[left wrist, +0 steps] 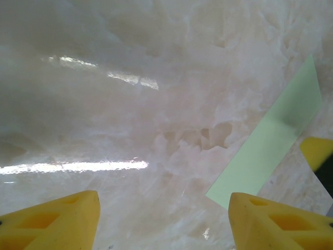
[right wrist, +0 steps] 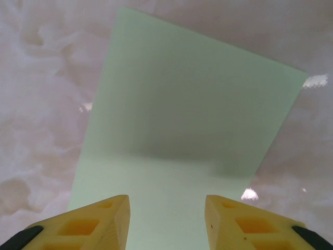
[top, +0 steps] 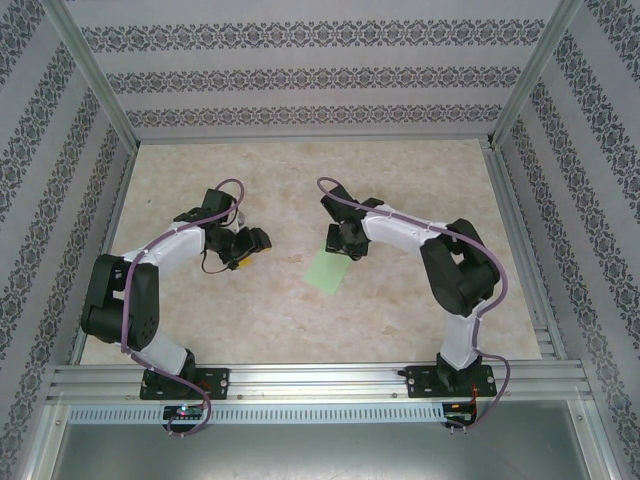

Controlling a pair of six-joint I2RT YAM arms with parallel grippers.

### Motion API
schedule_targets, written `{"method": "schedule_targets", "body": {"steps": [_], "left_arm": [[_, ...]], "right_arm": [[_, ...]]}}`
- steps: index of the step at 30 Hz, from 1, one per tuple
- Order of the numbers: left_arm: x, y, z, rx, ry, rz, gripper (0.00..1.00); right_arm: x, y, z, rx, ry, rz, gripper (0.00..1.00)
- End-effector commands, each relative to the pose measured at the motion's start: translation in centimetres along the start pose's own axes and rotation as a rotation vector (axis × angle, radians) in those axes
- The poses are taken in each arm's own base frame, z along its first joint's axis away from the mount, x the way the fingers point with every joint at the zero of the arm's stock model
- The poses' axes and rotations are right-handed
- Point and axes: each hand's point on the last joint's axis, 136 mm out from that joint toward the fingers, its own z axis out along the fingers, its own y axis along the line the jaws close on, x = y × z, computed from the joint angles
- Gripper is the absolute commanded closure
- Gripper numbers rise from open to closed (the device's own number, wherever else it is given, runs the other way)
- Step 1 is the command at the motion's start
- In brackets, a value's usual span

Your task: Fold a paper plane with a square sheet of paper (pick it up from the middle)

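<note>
The sheet of paper (top: 328,270) lies flat on the table (top: 250,330), near the middle of the work area and somewhat toward the right arm's side, with its long axis running diagonally away from the arm bases. Its outline is no longer square: from above it reads as a narrow four-sided strip, and in the right wrist view the sheet of paper (right wrist: 192,114) appears as an elongated rectangle with straight edges and clean corners. On this evidence the sheet has probably been folded in half once, though no layered edge can be made out to confirm it. A soft darker band crosses the sheet in the right wrist view; whether this is a crease or only a shadow cannot be determined. No angled nose folds, no pointed tip and no wings are present, so the paper plane is not yet formed and most of the folding is judged to be left. The paper is pale green, plain, matte and unwrinkled. The right gripper (top: 345,245) sits directly over the far end of the sheet; in its own view the right gripper (right wrist: 166,200) has its yellow fingers spread, with the paper lying flat below the gap and nothing pinched. The left gripper (top: 245,258) is positioned well to the left of the sheet over bare table; in its view the left gripper (left wrist: 164,200) stands wide apart and empty, with the sheet of paper (left wrist: 270,146) off to its right.
</note>
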Motion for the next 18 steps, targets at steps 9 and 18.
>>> {"method": "schedule_targets", "body": {"steps": [9,18], "left_arm": [[2.8,-2.8,2.9,0.051,0.097,0.120,0.30],[6.2,-4.6,5.0,0.071,0.179,0.161,0.32]], "right_arm": [[-0.3,2.3,3.3,-0.118,0.071,0.030,0.57],[-1.8,4.9,3.5,-0.249,0.062,-0.043,0.59]]}}
